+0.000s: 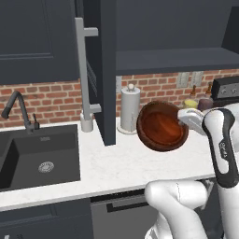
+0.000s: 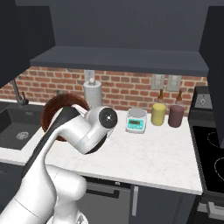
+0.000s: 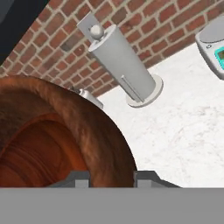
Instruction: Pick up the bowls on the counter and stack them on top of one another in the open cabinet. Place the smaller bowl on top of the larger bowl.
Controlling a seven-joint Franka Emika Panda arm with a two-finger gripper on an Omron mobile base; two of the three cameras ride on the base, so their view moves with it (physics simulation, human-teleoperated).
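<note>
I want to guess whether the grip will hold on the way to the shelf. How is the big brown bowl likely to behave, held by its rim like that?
The big bowl looks rigid and wooden, so it probably won't flex. The gripper pinches just one spot on the rim, and the bowl hangs tilted on edge above the counter, so it may swing or pivot. Its smooth, curved wall could slip.

Brick wall (image 2: 127, 89), red, with grey outlets (image 2: 166, 82). Dark sink (image 1: 39, 156) and faucet (image 1: 18, 111), left. Towel holder (image 1: 129, 109), scale (image 2: 136, 120), two jars (image 2: 167, 114). Stove (image 2: 210, 155), right. Dark base cabinets (image 1: 46, 219).
</note>
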